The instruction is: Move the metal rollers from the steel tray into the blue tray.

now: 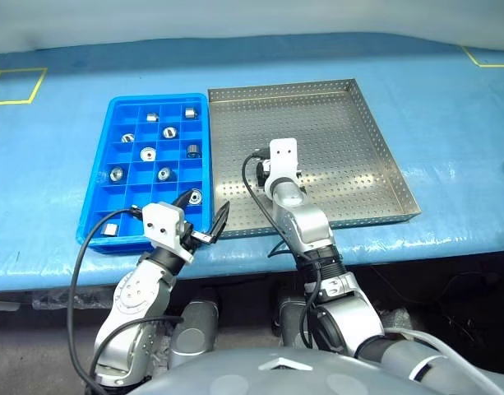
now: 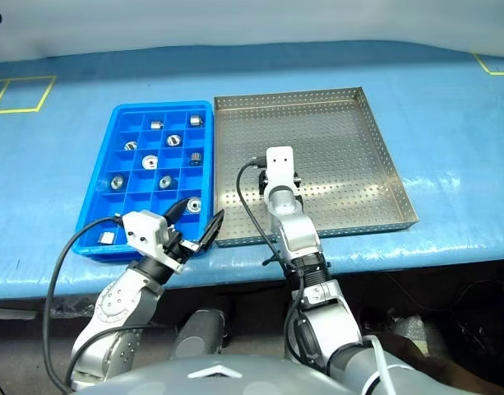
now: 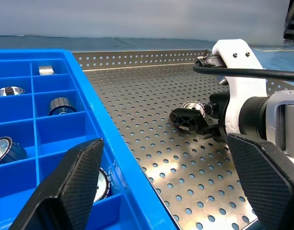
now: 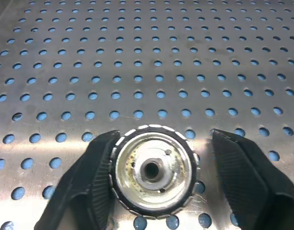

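a: right wrist view, item one: the right gripper (image 4: 154, 184) over the perforated floor of the steel tray (image 4: 151, 57). state of the jaws?

b: partly drawn in around one metal roller (image 4: 153, 171). one finger (image 4: 82, 187) touches its ribbed rim; the other finger (image 4: 242, 172) stands just clear, a gap showing. not a full pinch. the roller faces the camera end-on, centre hole visible.

a: position of that roller in the tray?

b: left eye view: near the middle of the steel tray (image 1: 375, 123), toward its front left, hidden there behind the right wrist. left wrist view shows it between the black fingertips, low over the tray floor; whether it rests on the floor, cannot tell.

a: item two, left gripper (image 1: 204, 220)?

b: jaws spread wide, holding nothing, hovering over the front right corner of the blue tray (image 1: 99, 210).

a: blue tray contents?

b: the other rollers (image 1: 148, 153), scattered singly across the compartments. the tray lies just beside the steel tray's left rim, both on the blue tabletop (image 1: 54, 173).
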